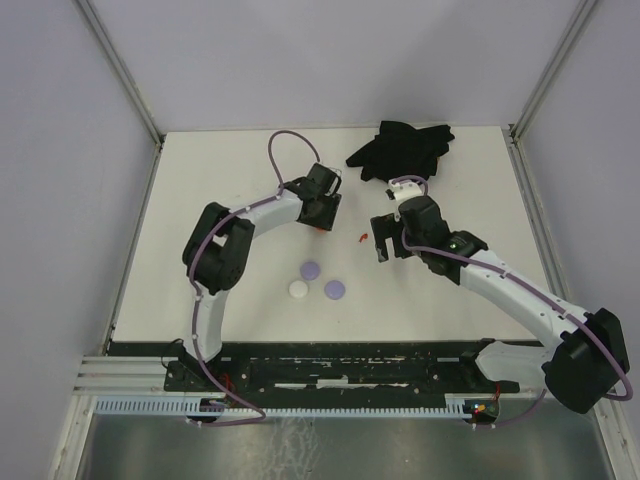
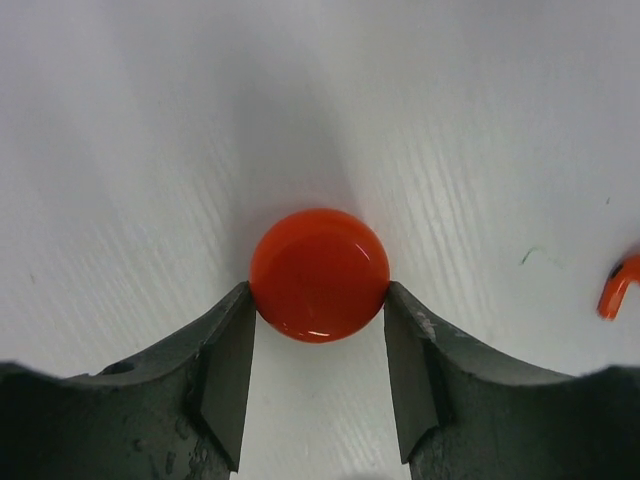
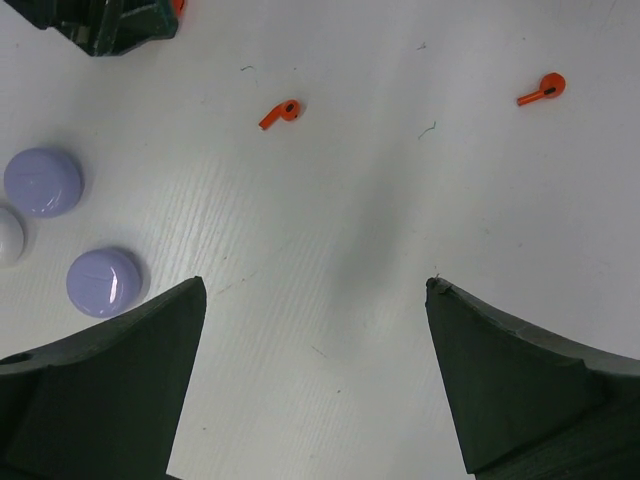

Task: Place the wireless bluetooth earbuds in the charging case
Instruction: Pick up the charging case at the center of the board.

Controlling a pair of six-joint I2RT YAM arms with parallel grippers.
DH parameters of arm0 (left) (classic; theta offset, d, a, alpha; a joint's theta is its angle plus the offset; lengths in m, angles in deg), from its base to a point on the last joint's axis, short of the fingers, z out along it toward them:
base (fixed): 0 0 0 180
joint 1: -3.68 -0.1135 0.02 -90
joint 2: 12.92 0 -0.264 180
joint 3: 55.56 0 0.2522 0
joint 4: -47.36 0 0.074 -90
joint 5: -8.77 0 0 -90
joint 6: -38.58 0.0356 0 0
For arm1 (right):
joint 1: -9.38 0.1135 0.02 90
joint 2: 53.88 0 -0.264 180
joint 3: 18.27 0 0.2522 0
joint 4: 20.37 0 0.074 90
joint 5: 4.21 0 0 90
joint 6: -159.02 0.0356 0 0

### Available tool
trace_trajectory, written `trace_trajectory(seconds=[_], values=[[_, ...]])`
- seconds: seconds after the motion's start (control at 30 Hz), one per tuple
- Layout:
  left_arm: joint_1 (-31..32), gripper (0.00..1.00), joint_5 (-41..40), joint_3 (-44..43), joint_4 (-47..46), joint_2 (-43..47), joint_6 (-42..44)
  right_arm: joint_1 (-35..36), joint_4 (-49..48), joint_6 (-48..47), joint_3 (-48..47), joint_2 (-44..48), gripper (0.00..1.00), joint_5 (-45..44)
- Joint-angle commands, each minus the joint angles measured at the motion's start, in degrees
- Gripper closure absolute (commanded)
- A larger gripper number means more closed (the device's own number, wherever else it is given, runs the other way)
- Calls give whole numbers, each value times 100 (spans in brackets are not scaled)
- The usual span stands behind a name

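Note:
A glossy red round charging case (image 2: 319, 275) lies on the white table, and my left gripper (image 2: 317, 292) is shut on it, one fingertip against each side. From above, the left gripper (image 1: 322, 222) is at mid-table. One red earbud (image 2: 618, 290) lies off to its right. The right wrist view shows two red stemmed earbuds, one (image 3: 281, 113) at upper centre and the other (image 3: 543, 90) at upper right. My right gripper (image 3: 315, 285) hovers open above bare table short of them, holding nothing; from above it (image 1: 380, 240) is just right of a red earbud (image 1: 362, 237).
Two lavender discs (image 1: 310, 269) (image 1: 334, 290) and a white disc (image 1: 299, 289) lie between the arms, nearer the front. A crumpled black cloth (image 1: 400, 148) sits at the back right. Grey walls enclose the table on three sides.

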Motion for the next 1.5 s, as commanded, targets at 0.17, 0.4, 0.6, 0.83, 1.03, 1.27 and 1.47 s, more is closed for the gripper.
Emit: trace_trajectory(seconds=[0.17,0.4,0.6,0.83,1.03,1.27,1.47], values=[[23,55,933,1755,-1331,1995,2407,-258,-98,-17,-440,119,1,1197],[39,57,1863,3059,-2330,3353,3838,-470,40,83,-983,-51,0,2337],[47,56,2588,4050,-2942,4553,5292,-554,358,178,-1675,-398,1,3158],[264,57,2723,4337,-2950,5299,6456,-541,809,202,-2569,-862,6,3785],[463,60,2731,4365,-2945,5682,7137,-517,1070,222,-3138,-1318,8,4175],[640,60,2821,4277,-2820,5844,7722,-359,1118,235,-3403,-1650,15,4506],[801,61,2804,4229,-2733,5857,7935,-208,1085,222,-3570,-1821,22,4717]])
